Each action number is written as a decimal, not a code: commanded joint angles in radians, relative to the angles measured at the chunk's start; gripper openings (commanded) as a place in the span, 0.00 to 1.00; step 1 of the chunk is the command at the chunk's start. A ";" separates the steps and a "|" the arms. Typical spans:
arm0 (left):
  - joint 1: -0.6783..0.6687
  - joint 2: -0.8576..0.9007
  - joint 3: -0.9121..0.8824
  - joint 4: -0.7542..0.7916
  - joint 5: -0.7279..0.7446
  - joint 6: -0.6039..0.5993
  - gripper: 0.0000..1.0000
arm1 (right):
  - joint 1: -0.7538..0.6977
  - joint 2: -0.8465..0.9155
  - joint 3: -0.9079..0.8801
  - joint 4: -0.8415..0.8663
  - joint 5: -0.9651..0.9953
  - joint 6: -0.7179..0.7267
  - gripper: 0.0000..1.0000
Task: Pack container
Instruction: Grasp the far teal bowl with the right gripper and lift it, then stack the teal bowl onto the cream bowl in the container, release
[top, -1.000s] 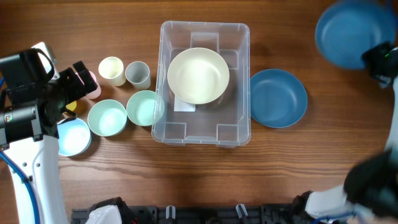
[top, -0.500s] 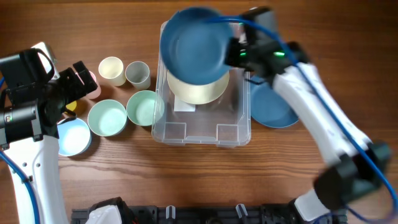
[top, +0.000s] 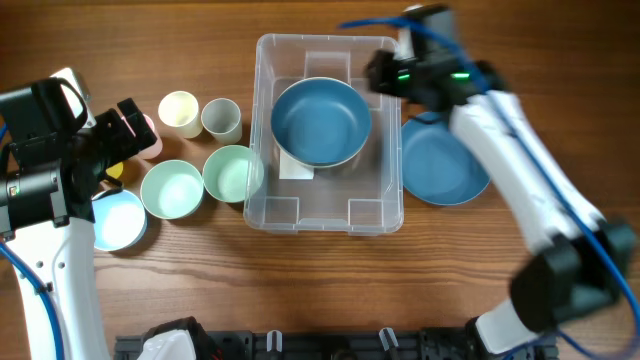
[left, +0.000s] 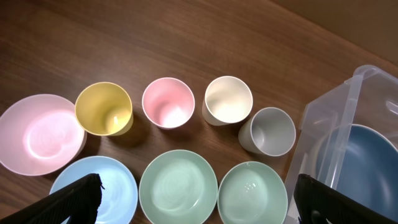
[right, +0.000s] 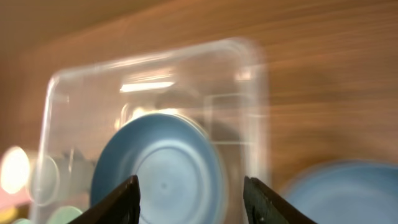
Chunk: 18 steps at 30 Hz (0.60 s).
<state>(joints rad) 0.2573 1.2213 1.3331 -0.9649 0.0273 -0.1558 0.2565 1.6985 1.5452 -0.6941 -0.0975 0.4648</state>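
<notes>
The clear plastic container (top: 325, 212) stands mid-table. Inside it a dark blue bowl (top: 320, 122) rests nested on a cream bowl, of which only a thin rim shows. My right gripper (top: 385, 72) hovers over the container's far right corner, open and apart from the bowl. The blurred right wrist view looks down between the empty fingers of the right gripper (right: 191, 190) onto the blue bowl (right: 161, 174) in the container (right: 155, 68). My left gripper (top: 130, 125) hangs wide open over the dishes on the left, holding nothing, as the left wrist view of the left gripper (left: 199, 202) confirms.
A second blue bowl (top: 447, 160) lies on the table right of the container. On the left stand a cream cup (top: 179, 113), grey cup (top: 221, 119), two green bowls (top: 172, 189) (top: 232, 173), a light blue bowl (top: 120, 220), a yellow cup (left: 104, 109), pink cup (left: 168, 102) and pink bowl (left: 40, 134).
My right arm swung in from the far right with the blue bowl, set it on the cream bowl in the container, and its jaws opened. The left arm stayed still.
</notes>
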 joint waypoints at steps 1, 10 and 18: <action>0.006 0.002 0.021 0.003 0.013 -0.006 1.00 | -0.164 -0.129 0.009 -0.101 -0.005 0.062 0.54; 0.006 0.002 0.021 0.003 0.013 -0.006 1.00 | -0.512 -0.117 -0.113 -0.362 0.018 0.117 0.65; 0.006 0.002 0.021 0.002 0.013 -0.006 1.00 | -0.500 -0.097 -0.429 -0.208 -0.047 0.111 0.63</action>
<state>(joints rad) 0.2573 1.2213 1.3331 -0.9646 0.0277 -0.1558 -0.2600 1.5974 1.1904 -0.9443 -0.1162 0.5613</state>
